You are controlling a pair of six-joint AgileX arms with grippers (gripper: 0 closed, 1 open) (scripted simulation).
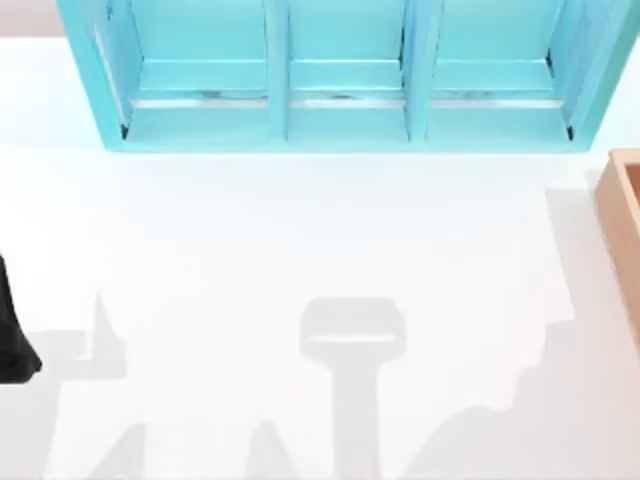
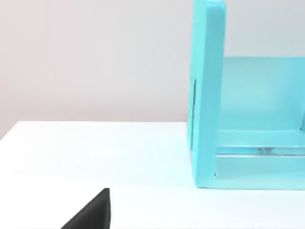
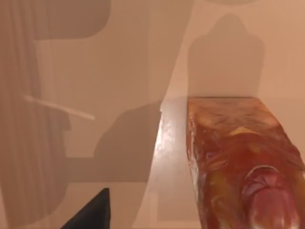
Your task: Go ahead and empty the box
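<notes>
Although partly cut off at the top view's right edge, the box point(image 1: 622, 225) sits on the table point(image 1: 300, 280), close beside the cyan shelf unit point(image 1: 340, 80), whose three compartments hold nothing. Inside lies a glossy red-brown packaged block point(image 3: 238, 162); it appears rigid, light and probably slippery, so grip across its long sides. Neither gripper's finger state can be determined.
</notes>
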